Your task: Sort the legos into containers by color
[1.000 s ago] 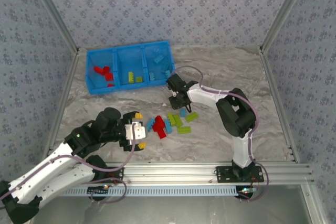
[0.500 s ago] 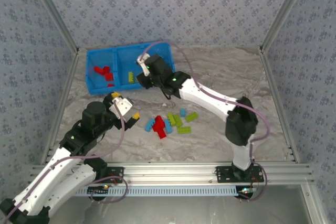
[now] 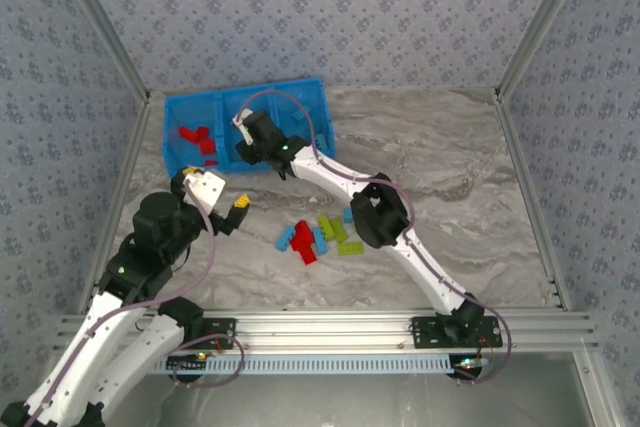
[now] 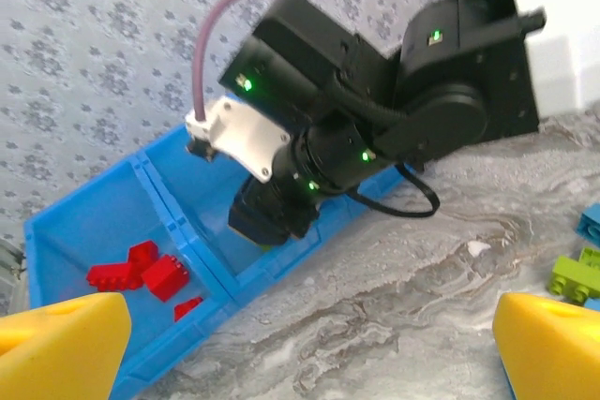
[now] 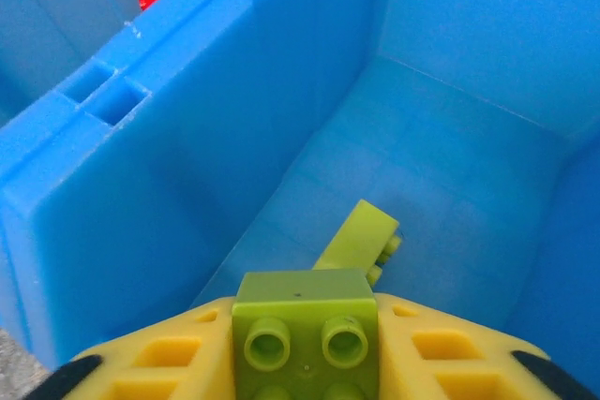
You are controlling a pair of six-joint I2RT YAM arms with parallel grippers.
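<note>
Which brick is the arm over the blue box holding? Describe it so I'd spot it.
Find the blue bin at the table's far left, then its middle compartment. The right gripper holds a lime brick there; unlike the loose lime brick below, it is pinched.

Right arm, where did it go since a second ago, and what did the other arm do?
The right gripper swung from the loose pile to the bin's middle compartment, carrying a lime brick. The left gripper, open and empty, pulled back left, away from the pile. The red bricks in the left compartment stayed put.
</note>
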